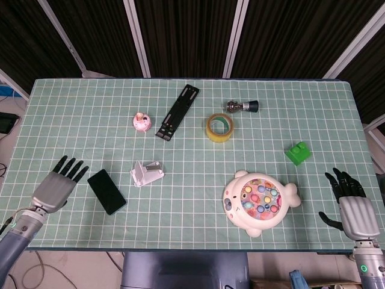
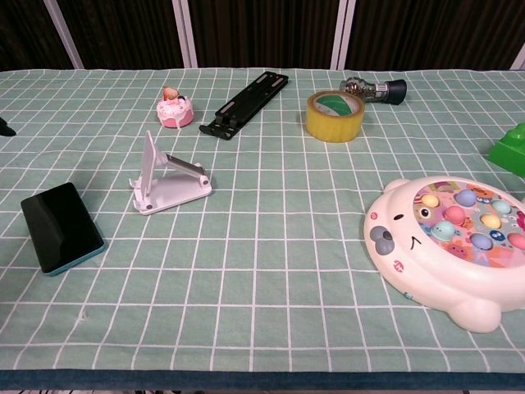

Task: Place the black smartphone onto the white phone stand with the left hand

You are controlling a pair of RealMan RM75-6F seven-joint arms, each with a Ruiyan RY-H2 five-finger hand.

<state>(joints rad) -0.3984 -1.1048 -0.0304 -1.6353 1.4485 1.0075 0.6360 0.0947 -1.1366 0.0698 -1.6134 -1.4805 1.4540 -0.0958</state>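
The black smartphone (image 1: 106,191) (image 2: 61,226) lies flat, screen up, on the green checked cloth near the front left. Just right of it stands the white phone stand (image 1: 146,173) (image 2: 166,179), with nothing on it. My left hand (image 1: 58,185) hovers over the table just left of the phone, fingers spread, holding nothing; the chest view catches only a dark fingertip (image 2: 5,127) at its left edge. My right hand (image 1: 352,205) hangs open over the front right corner of the table.
A white bear-shaped fishing toy (image 1: 257,201) sits front right, a green block (image 1: 298,152) beyond it. At the back lie a yellow tape roll (image 1: 220,127), a black bracket (image 1: 178,111), a pink cake toy (image 1: 141,121) and a small glass bottle with a black cap.
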